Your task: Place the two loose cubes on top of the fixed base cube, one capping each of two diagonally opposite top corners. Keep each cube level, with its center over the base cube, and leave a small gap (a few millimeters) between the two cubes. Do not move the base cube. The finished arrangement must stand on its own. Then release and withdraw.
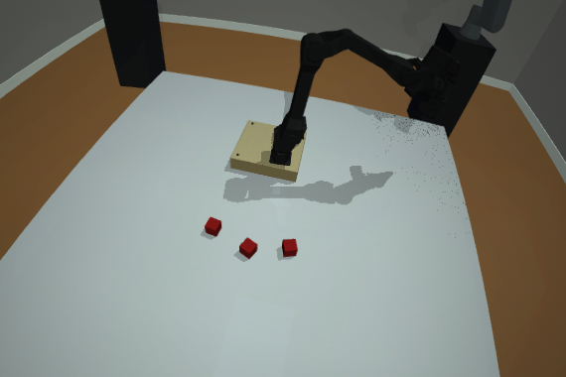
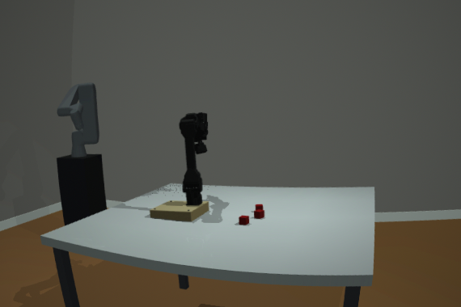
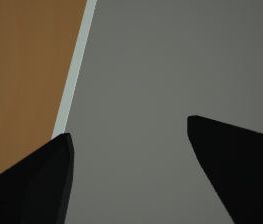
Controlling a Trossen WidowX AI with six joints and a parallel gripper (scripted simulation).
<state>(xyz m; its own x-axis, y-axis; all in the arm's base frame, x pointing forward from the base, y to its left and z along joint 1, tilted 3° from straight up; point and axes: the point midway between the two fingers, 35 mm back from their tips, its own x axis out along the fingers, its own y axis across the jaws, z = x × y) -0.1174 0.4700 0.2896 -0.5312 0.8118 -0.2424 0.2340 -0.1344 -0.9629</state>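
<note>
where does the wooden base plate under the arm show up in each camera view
Top: the tan base plate lies just above the picture's middle, under the arm's foot.
Exterior: the plate sits left of middle on the table, left of the cubes.
Wrist: not in it.
Shared landmark: the three red cubes.
</note>
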